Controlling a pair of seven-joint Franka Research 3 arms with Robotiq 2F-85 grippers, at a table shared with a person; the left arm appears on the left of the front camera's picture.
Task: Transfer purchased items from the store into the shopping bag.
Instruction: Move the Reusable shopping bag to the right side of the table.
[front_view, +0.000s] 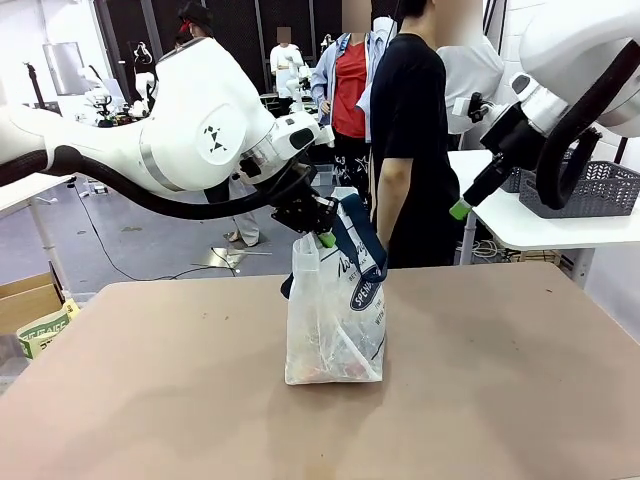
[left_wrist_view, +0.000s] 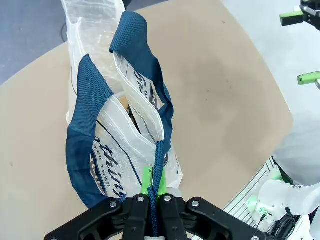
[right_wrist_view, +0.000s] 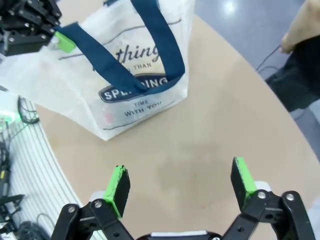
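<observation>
The clear bag (front_view: 335, 320) with navy handles (front_view: 360, 245) stands upright mid-table (front_view: 150, 380), one handle lifted. Reddish and tan items (front_view: 335, 370) lie at its bottom, blurred through the plastic.

Bright, even indoor light; soft shadows; wrist views distorted.

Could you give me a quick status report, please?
Left gripper shut on shopping bag handle. Right gripper open, empty, above table.

Left end effector (left_wrist_view: 154, 192) pinches shopping bag (left_wrist_view: 120, 145) handle; contents hard to discern.
</observation>
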